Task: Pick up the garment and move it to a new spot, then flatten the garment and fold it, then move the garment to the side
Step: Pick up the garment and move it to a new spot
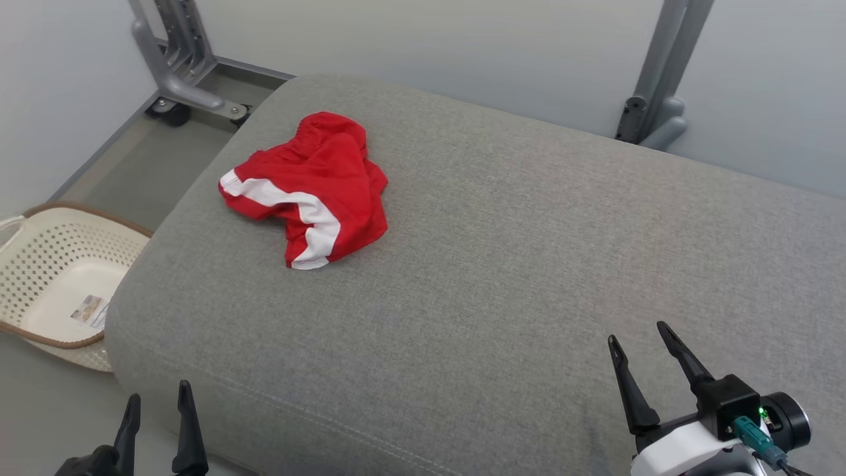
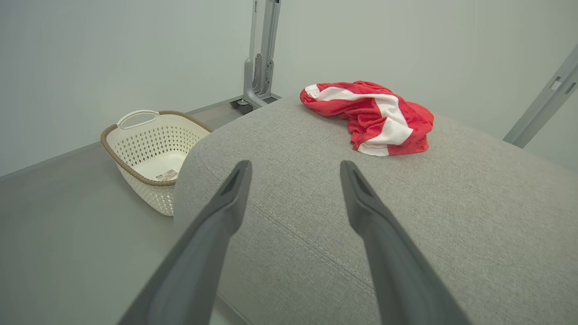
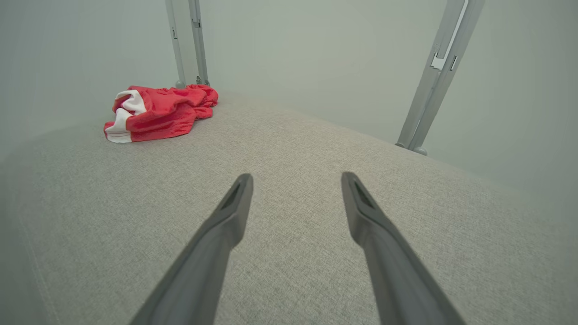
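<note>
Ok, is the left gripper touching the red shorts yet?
Apart. The left wrist view shows the open left gripper well short of the red shorts, with bare grey cushion between them.

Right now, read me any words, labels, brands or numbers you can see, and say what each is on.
No text can be read.
Sticker on the floor of the cream basket: print too small and blurred to read.
Red garment: white stripe, no lettering visible.
</note>
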You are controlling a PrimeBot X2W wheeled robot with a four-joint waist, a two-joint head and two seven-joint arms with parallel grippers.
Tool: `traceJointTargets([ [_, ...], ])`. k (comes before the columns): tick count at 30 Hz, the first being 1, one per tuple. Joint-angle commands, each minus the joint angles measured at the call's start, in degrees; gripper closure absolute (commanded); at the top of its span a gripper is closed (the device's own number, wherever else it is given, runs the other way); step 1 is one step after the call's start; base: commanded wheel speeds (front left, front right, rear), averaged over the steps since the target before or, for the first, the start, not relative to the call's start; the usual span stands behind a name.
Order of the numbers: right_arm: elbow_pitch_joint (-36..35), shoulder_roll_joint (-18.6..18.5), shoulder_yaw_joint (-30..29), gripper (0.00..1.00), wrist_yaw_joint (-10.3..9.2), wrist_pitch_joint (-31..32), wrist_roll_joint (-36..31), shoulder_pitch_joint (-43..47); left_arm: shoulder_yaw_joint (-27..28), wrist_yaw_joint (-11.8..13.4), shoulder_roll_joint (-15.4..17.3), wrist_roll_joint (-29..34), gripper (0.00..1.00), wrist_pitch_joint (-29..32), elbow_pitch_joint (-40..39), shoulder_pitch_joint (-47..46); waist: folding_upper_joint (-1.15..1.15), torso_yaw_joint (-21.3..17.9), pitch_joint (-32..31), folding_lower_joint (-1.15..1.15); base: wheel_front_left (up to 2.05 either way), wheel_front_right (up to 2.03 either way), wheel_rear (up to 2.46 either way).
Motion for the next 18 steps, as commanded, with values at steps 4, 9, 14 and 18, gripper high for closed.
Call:
traceJointTargets([
  [4, -0.5, -1.2, -0.5, 0.0, -0.09, -0.1, 0.1, -0.5, -1.4, 0.1, 0.0, -2.3, 0.0, 0.0, -0.5, -2.6, 0.0, 2.0, 1.7, 0.0, 0.0, 0.0, 0.0],
  [9, -1.7, -5.1, 0.2, 0.0, -0.09, -0.1, -0.8, -4.3, -4.7, 0.1, 0.0, -5.8, 0.0, 0.0, 3.4, -10.8, 0.0, 0.5, 9.9, 0.0, 0.0, 0.0, 0.0],
  [14, -3.1, -9.3, 0.7, 0.0, -0.08, -0.1, -1.1, -9.1, -7.3, 0.1, 0.0, -9.6, 0.0, 0.1, 10.5, -21.4, 0.0, -1.5, 17.9, 0.0, 0.0, 0.0, 0.0],
  [18, -4.0, -12.3, 0.1, 0.0, -0.08, -0.1, -1.2, -13.1, -11.3, 0.1, 0.1, -18.6, 0.0, 2.8, 20.7, -33.0, 0.0, -3.2, 24.2, 0.0, 0.0, 0.0, 0.0],
])
